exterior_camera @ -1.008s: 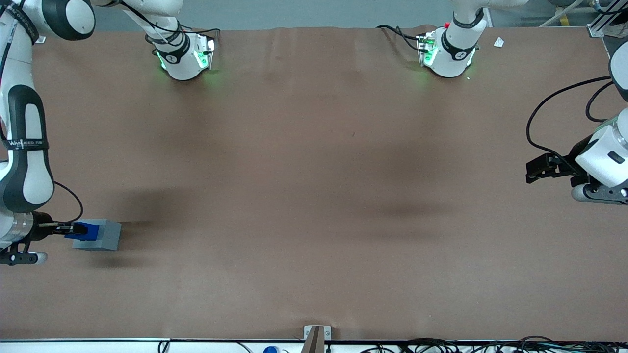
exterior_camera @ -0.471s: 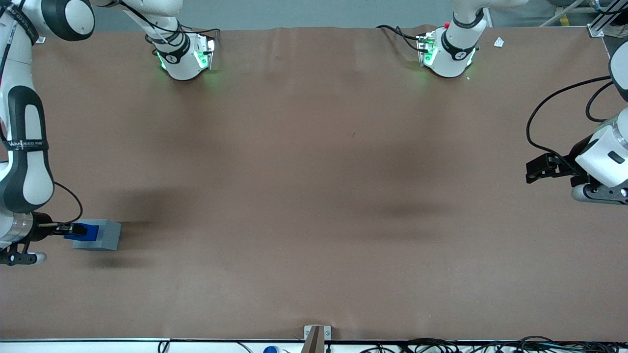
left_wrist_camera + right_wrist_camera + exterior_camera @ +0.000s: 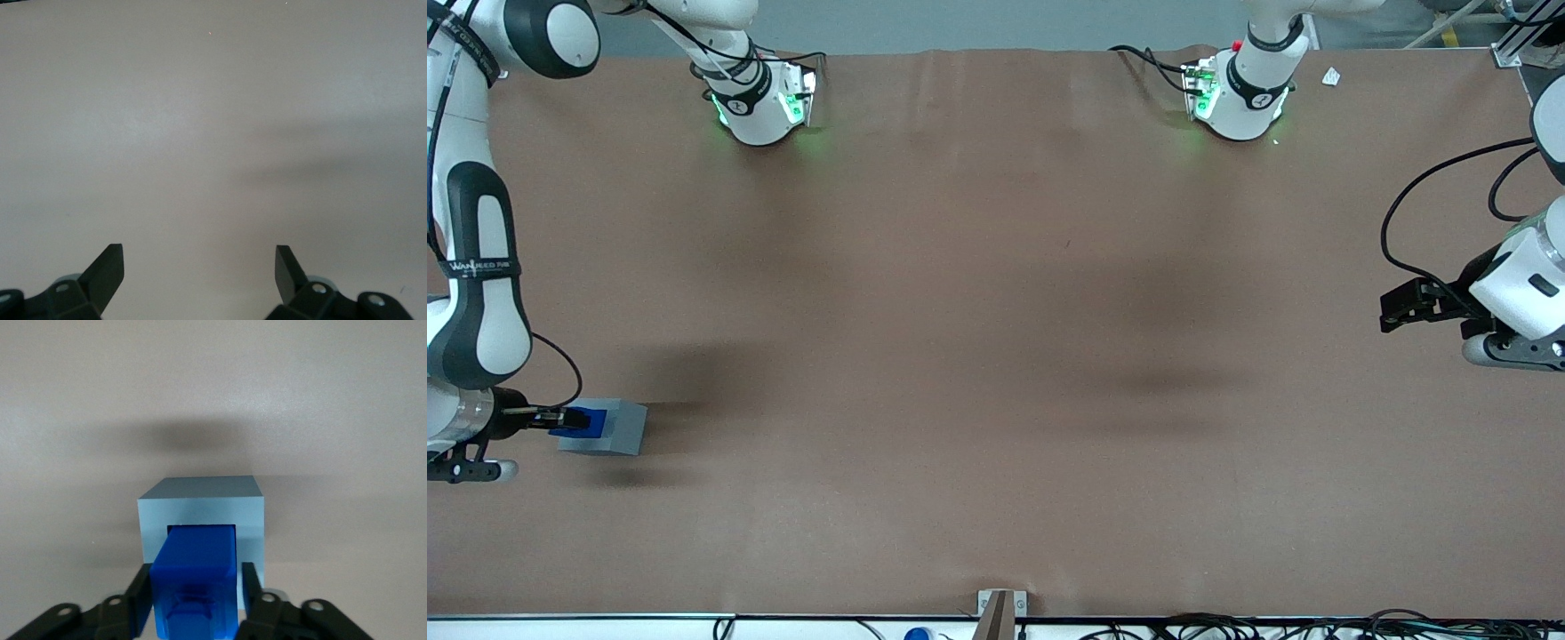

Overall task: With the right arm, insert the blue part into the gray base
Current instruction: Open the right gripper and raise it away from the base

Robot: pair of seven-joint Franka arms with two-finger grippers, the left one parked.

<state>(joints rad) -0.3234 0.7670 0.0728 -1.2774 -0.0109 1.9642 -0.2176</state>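
Note:
The gray base lies on the brown table at the working arm's end, its recess turned sideways toward my right gripper. The gripper is shut on the blue part and holds it level, with the part's leading end inside the recess. In the right wrist view the blue part sits between the black fingers, midway at the gripper, and its front end enters the square opening of the gray base. The right arm reaches down along the table's edge.
Two white arm bases with green lights stand farthest from the front camera. A small bracket sits at the table's near edge. The brown table stretches toward the parked arm's end.
The right gripper has moved slightly toward the gray base, carrying the blue part a little deeper into the recess. The base has stayed in place.

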